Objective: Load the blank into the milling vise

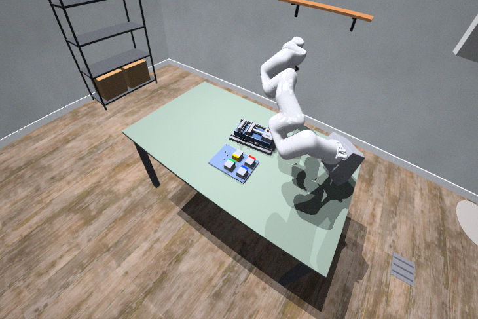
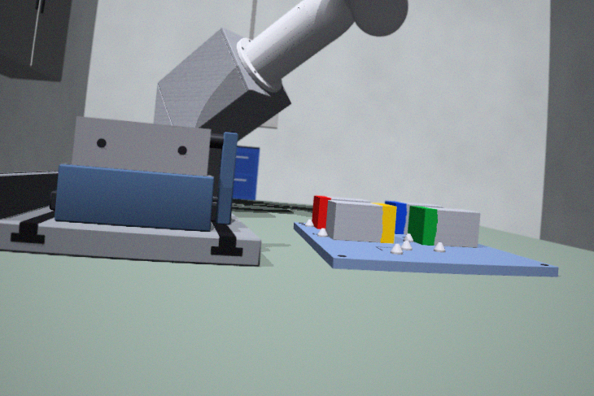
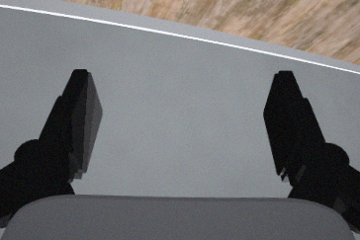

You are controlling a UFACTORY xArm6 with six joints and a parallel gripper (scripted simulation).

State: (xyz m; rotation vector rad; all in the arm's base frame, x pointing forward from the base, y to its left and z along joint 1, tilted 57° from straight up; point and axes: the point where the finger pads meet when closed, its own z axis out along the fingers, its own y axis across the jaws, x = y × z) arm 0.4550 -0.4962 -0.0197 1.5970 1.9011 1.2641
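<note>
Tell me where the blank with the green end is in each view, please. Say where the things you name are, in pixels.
Top: on the infeed plate (image 1: 218, 162) (image 2: 445, 270), nearest its left part; green-ended blank (image 1: 229, 165) (image 2: 456, 227).
Exterior: right of centre, the rightmost blank.
Wrist: not in it.
Shared landmark, top and exterior: the infeed plate.

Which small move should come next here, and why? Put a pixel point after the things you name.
Probably swing the wrist round and down toward the green-ended blank (image 1: 229, 164) (image 2: 453, 227), staying high: the gripper (image 3: 182, 91) is open and empty, facing wall and floor, while that blank sits on the infeed plate (image 1: 217, 162) (image 2: 445, 263).
</note>
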